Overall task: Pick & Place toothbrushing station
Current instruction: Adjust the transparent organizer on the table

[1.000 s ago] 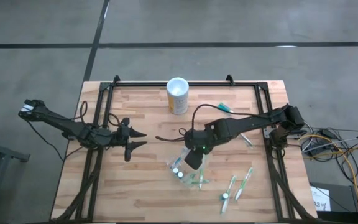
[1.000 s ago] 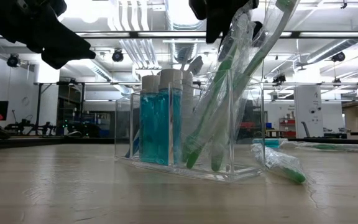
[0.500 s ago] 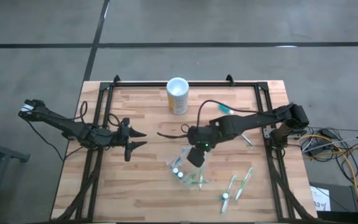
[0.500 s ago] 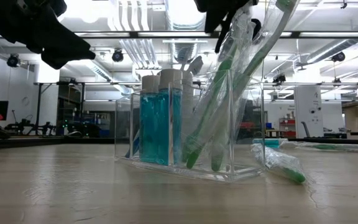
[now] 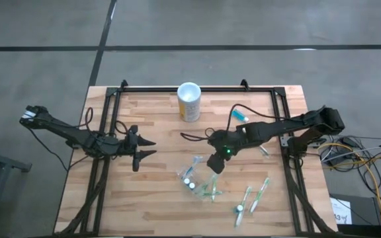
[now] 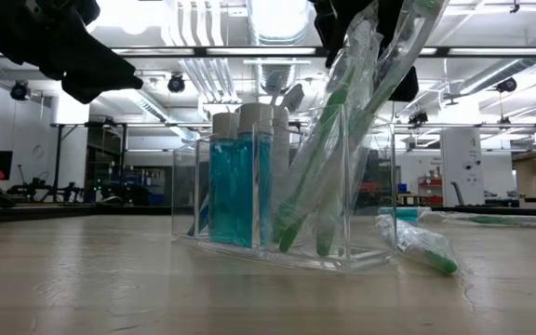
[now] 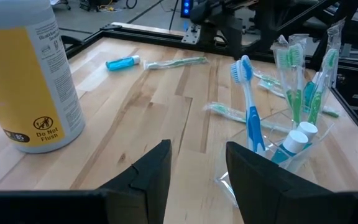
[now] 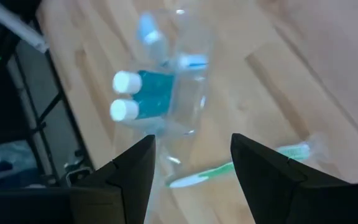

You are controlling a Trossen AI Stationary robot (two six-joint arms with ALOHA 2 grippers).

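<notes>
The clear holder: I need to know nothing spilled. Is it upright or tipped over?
Upright. In the low view the clear holder stands flat on the table, with blue tubes and green toothbrushes inside.

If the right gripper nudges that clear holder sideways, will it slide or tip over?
Probably tips rather than slides: the clear holder looks light and thin-walled, while tall toothbrushes lean out above its rim, loading it high. The blue tubes low inside may steady it somewhat. Its smooth plastic on the wood table could also skid.
</notes>
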